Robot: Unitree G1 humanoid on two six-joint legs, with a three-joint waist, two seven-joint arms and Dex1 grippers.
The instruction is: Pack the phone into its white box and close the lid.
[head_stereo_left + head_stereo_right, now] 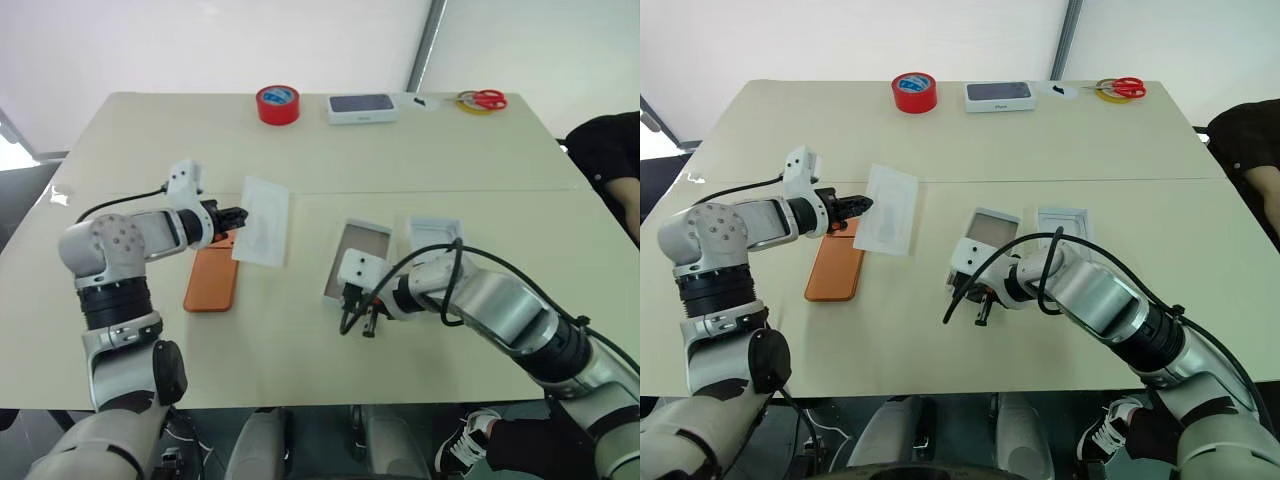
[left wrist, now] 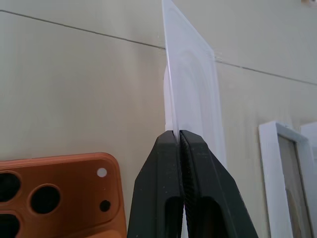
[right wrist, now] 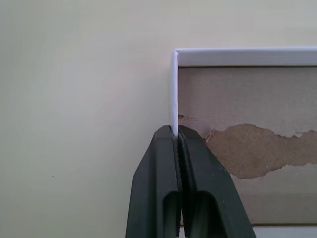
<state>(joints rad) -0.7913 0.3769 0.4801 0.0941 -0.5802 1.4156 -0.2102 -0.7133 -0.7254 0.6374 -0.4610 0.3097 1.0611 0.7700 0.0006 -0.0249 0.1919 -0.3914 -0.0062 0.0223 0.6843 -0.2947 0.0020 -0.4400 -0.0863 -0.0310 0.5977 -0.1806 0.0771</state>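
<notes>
My left gripper [image 1: 236, 216], left of centre in the head view, is clamped on the edge of a thin white insert [image 1: 263, 221] and holds it tilted above the counter [image 1: 300, 340]. In the left wrist view the fingers [image 2: 166, 183] meet with the sheet pinched between them.

My right gripper [image 1: 360, 322], lower centre of the head view, is closed on the side wall of the white box [image 1: 358, 256]. The right wrist view shows the fingers [image 3: 158, 183] pinching the thin white wall near one corner. The box floor is brownish with a torn, darker patch.

The phone [image 1: 212, 278] lies flat on the counter, back up, just below the insert and my left gripper, well left of the box. Its camera lenses show in the lower left of the left wrist view.

The lid [image 1: 437, 233] lies open side up just right of the box, partly behind my right arm.

Along the far edge of the counter, top of frame:
- red tape roll [image 1: 278, 104]
- white box with a dark phone picture [image 1: 362, 107]
- red-handled scissors [image 1: 488, 98]

A person's dark sleeve [image 1: 605, 150] is at the right edge.
</notes>
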